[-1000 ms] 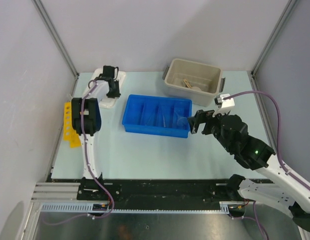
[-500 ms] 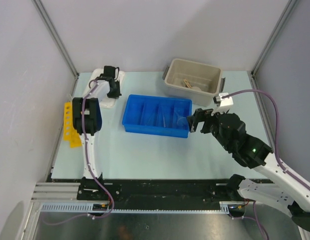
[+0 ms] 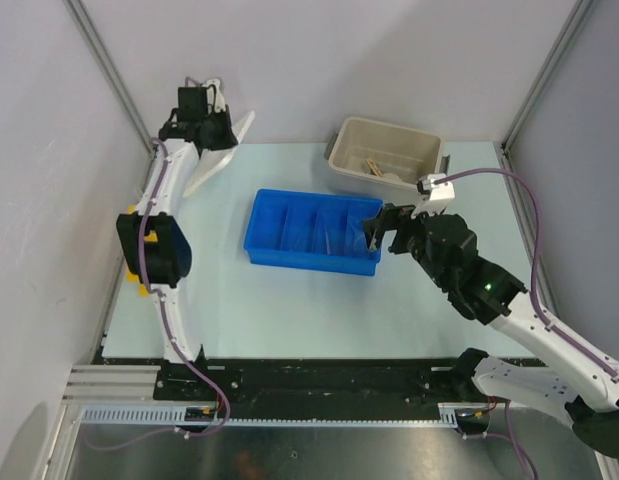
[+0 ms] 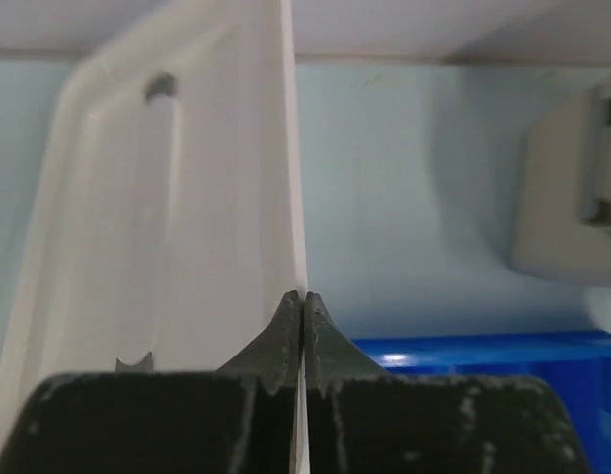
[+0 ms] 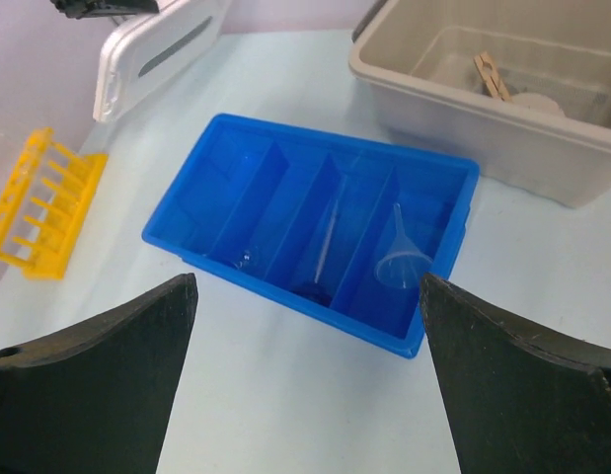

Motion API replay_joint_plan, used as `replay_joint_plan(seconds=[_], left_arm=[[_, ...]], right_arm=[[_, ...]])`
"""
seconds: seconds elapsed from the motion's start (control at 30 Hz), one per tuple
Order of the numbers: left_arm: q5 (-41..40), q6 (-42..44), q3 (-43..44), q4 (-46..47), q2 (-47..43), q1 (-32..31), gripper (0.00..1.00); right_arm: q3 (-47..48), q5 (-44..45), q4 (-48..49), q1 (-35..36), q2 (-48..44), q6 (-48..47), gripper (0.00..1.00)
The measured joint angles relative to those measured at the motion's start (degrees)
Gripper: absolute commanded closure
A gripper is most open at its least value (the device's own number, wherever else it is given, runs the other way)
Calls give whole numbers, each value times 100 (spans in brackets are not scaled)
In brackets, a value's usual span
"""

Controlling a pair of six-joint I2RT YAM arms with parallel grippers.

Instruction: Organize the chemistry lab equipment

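Mika: Since a second ago our left arm swung up and back toward the far left corner. It took the white lid [image 3: 217, 155] off the table, so now it hangs tilted in the air. The left gripper [image 4: 303, 296] is pinched tight on the lid's thin edge. Our right gripper [image 5: 307, 281] crept a bit further over the blue tray [image 3: 309, 263], with its jaws spread wide and nothing in them.

Jo: So we're at the closing-up stage, we'd say. The beige tub [image 5: 453, 99] is open, and next we need the lid brought over to cover it. For that the right arm has to take hold of the lid too.

Mika: Yep. The tan wooden stick [image 5: 491, 76] and small white dish [image 5: 537, 99] are still sitting in the tub, just beside each other at the near side.

Jo: The tray already has some glass in it. There's a clear glass tube [image 5: 325, 237] lying along a middle slot and a clear funnel [image 5: 402, 259] in the right-hand one. It's see-through stuff and easy to miss. We can't tell what else is down in the tub.
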Motion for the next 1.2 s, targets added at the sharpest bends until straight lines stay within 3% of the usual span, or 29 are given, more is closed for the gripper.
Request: replay_joint_plan(seconds=[0.33,0.53,0.97,1.2], left_arm=[[1276,-184,-197,2,-1263,-85,100],[1436,-153,-885,2,-1884,-282,100],[1399,-96,-1832,-48,-1895,-431,100],[1421,-94,-2044,-11,-1895,-452,100]], right_arm=[[2,-739,1473,-612,455,-306,2],[2,-1187,1814,-1023,664,-505,4],[4,-1655,1493,-1110,726,-448,4],[7,-2116,1945,-1078,1580,-905,3]])
